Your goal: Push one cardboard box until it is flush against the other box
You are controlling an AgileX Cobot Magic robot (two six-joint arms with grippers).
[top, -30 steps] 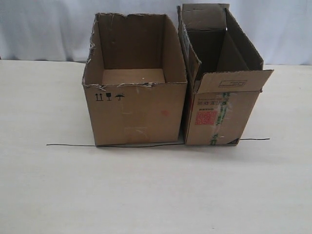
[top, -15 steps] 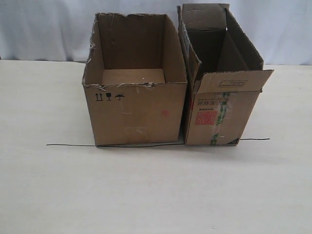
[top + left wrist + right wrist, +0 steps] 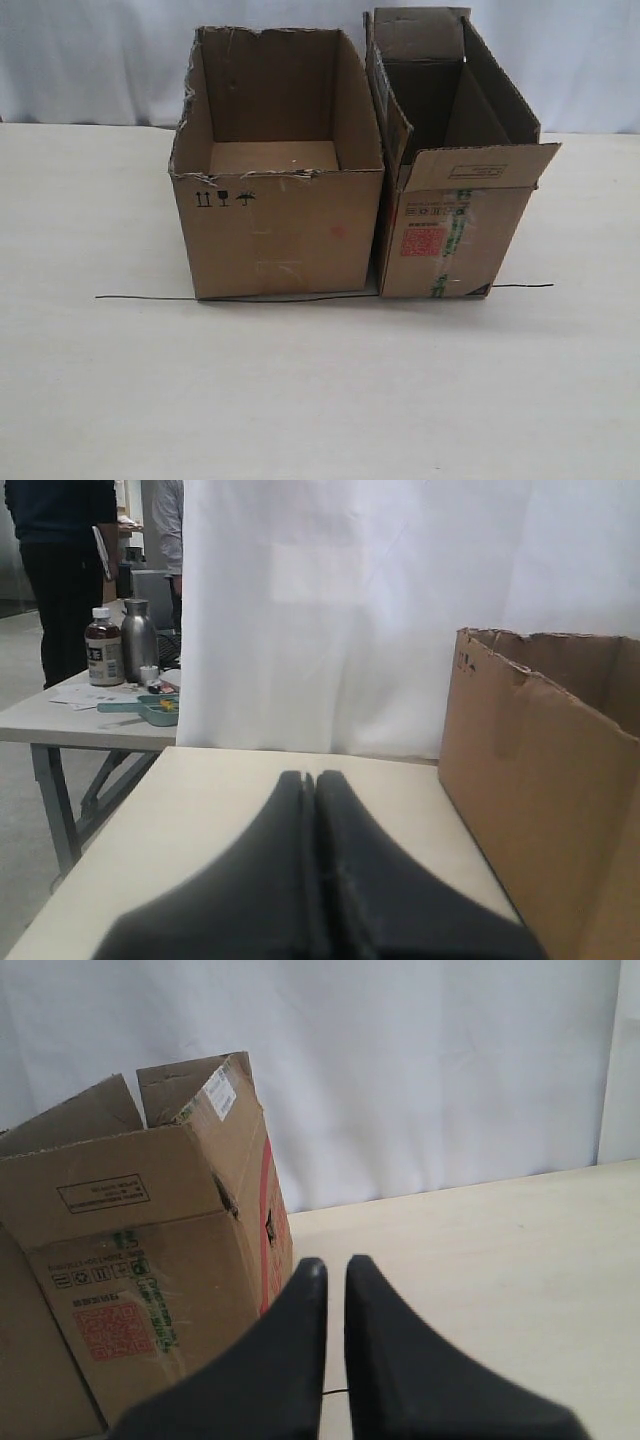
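Note:
The wide cardboard box (image 3: 280,235) with the torn rim and black symbols stands open-topped at the table's middle. Right beside it is the other box (image 3: 455,230), narrower, with a red label and green-striped tape; only a thin dark sliver shows between their front edges. Neither gripper appears in the exterior view. In the left wrist view, my left gripper (image 3: 315,776) is shut and empty, apart from the cardboard box (image 3: 545,790) to its side. In the right wrist view, my right gripper (image 3: 334,1263) is shut to a thin slit and empty, next to the other box (image 3: 150,1250).
A thin black wire (image 3: 150,297) lies on the table along the boxes' front faces. A white curtain (image 3: 90,60) hangs behind. Past the table's end stands another table (image 3: 60,715) with bottles and a tray, and people beside it.

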